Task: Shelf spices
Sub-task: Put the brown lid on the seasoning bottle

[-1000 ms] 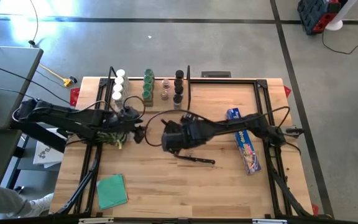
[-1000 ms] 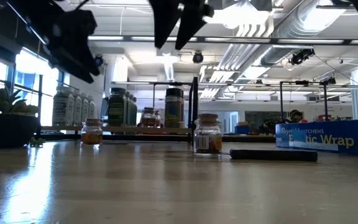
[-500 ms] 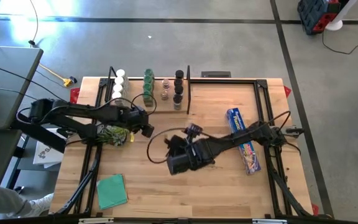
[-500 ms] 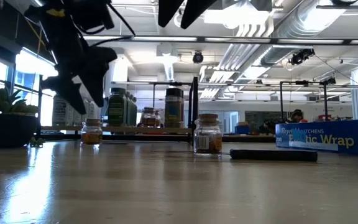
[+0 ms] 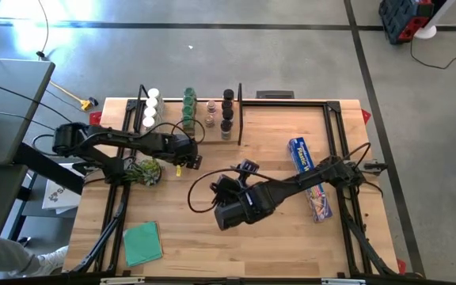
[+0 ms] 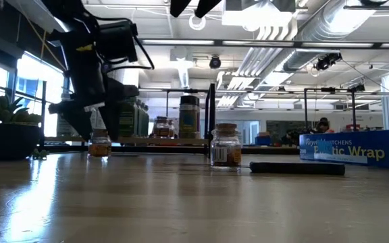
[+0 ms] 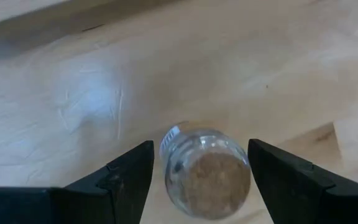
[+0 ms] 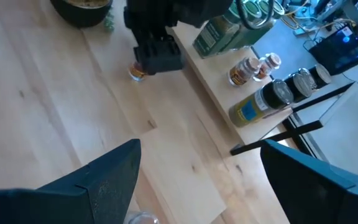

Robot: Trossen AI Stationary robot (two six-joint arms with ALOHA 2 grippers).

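While both tools gape empty, the blue box reads "Plastic Wrap".

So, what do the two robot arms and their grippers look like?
Both arms are dark, nearly black, with looping black cables. The left gripper has two flat, wedge-shaped dark fingers and a small yellow marking nearby. The right gripper has broader, dark fingers of the same kind.

From above, the left hand covers the cork-topped jar beneath it; the left wrist view shows that jar from above. In the right wrist view, a clear jar shows only its rim. Shelf jar labels are too small to read.
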